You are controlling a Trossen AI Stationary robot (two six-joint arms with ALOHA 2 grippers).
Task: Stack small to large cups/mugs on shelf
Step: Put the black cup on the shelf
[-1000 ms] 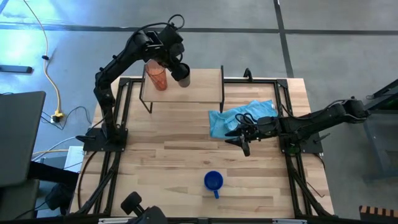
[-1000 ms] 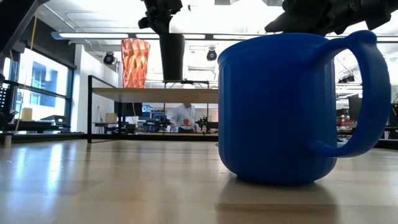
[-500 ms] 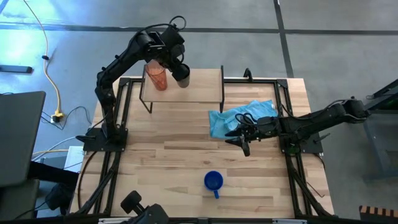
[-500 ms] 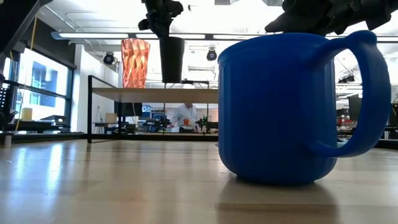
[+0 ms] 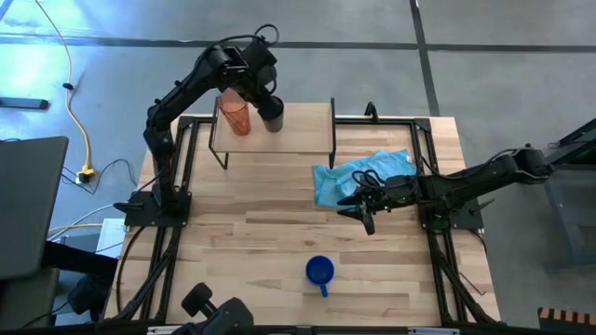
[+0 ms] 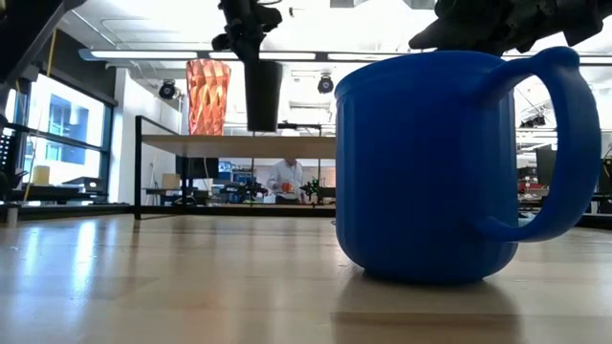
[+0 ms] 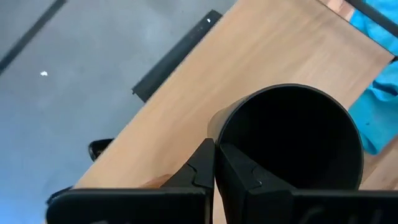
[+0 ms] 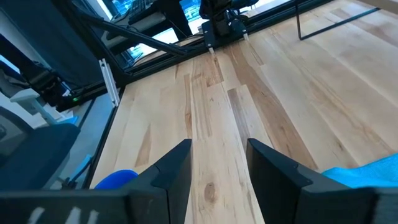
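At about eleven o'clock on the tabletop (image 5: 251,223), the shelf (image 5: 298,130) carries the orange-red tumbler (image 5: 235,114) upright on its left part. Just beside it, toward three o'clock, the left gripper (image 7: 214,163) is clenched on the rim of the black cup (image 5: 271,115), which hangs slightly above the shelf board in the low view. At six o'clock the blue mug (image 5: 319,272) stands alone on the tabletop. At three o'clock the right gripper (image 5: 363,214) hovers well above the tabletop with fingers part open, empty, over the edge of the light-blue cloth (image 5: 358,175).
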